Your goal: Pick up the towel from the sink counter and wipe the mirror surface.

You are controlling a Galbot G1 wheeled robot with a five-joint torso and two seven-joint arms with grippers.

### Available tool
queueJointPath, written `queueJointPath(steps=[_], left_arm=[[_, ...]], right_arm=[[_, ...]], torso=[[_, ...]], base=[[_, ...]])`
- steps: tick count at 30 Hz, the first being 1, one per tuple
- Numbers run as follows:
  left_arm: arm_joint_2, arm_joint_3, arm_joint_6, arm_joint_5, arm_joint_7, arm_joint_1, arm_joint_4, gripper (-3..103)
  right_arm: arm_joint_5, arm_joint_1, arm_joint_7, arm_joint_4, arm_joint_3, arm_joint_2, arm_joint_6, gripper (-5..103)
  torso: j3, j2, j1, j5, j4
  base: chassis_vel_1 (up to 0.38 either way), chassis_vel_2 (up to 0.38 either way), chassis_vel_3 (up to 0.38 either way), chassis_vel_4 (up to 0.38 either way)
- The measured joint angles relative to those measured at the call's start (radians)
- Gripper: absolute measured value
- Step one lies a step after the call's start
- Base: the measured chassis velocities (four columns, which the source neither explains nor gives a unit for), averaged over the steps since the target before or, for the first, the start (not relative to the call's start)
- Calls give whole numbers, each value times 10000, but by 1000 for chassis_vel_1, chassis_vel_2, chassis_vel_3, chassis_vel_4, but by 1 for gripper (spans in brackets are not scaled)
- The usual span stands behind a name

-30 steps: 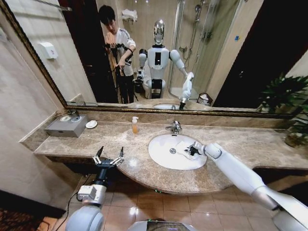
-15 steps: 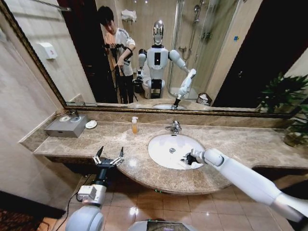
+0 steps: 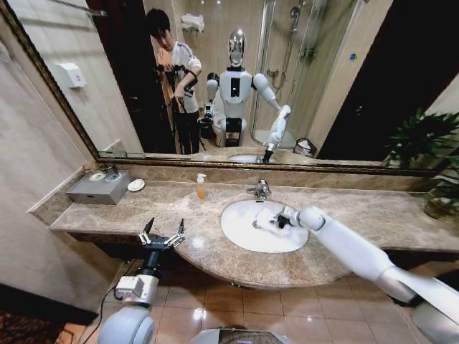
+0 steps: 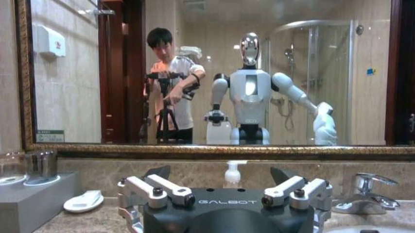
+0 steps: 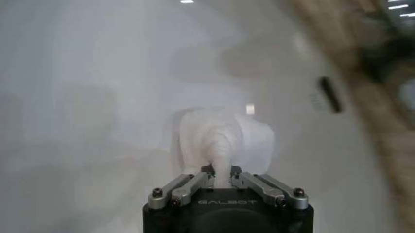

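My right gripper [image 3: 282, 218] is shut on the towel [image 3: 266, 214], a small bunched white cloth held over the white basin [image 3: 240, 236] of the sink counter [image 3: 358, 208]. In the right wrist view the towel [image 5: 224, 136] sticks out past the shut fingers [image 5: 194, 182], with the basin's white surface behind it. The mirror [image 3: 344, 86] covers the wall behind the counter and reflects the robot and a person. My left gripper [image 3: 161, 231] hovers open at the counter's front left edge, and it stands open [image 4: 222, 177] facing the mirror.
A chrome faucet [image 3: 262, 189] stands behind the basin, with a soap bottle [image 3: 201, 186] to its left. A grey box [image 3: 100, 188] with cups and a soap dish [image 3: 135, 185] sit at the far left. A plant [image 3: 437, 165] occupies the right end.
The right gripper, after dipping toward the basin's near rim, has moved back toward the faucet with the towel in it. The left arm has not moved.
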Motion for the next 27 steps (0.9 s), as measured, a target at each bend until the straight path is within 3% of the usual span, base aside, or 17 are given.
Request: queueJointPath(steps=[8, 14, 20, 27], left_arm=[[0, 0, 0, 0, 0, -1, 0, 100], [0, 0, -1, 0, 0, -1, 0, 100], [0, 0, 0, 0, -1, 0, 0, 100], [0, 0, 0, 0, -1, 0, 0, 100]], right_arm=[[695, -243, -11, 1303, -543, -843, -102, 9], [262, 52, -20, 257, -116, -424, 55, 9], [-884, 375, -17, -1481, 670, 511, 699, 9], [-563, 0, -266, -293, 243, -149, 615, 9]], torso=[[-1, 1, -1, -3, 0], [-1, 1, -1, -4, 3], [0, 0, 1, 2, 7], [0, 0, 0, -4, -3]], base=[[0, 0, 0, 0], [0, 0, 0, 0], [0, 0, 0, 0], [0, 0, 0, 0]])
